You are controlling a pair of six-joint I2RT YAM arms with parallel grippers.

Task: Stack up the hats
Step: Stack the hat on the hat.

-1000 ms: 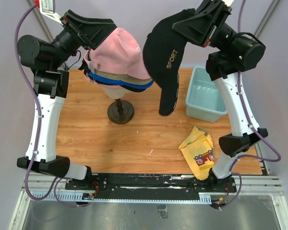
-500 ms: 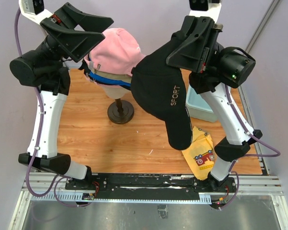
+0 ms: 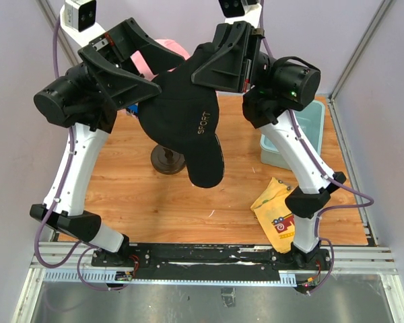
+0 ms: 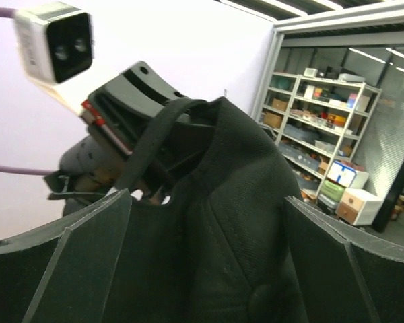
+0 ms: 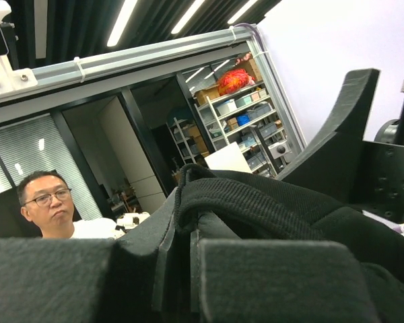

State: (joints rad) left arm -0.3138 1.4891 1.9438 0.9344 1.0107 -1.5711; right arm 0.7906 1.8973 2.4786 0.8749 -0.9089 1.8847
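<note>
The black cap (image 3: 188,124) hangs over the middle of the desk (image 3: 135,195), above the stand (image 3: 168,160), with its brim drooping toward 6 o'clock. The right pincer (image 3: 205,67) is clenched on its back strap, probably so the crown hangs open to settle over the pile. The left pincer (image 3: 163,75) is released, its fingers spread on either side of the crown, seemingly to guide it. A pink cap (image 3: 165,47) peeks out at 11 o'clock.

Count: three caps showing, any others hidden; one stand; one bin (image 3: 314,124) at 3 o'clock; one yellow cloth (image 3: 277,210) at 4 o'clock.
</note>
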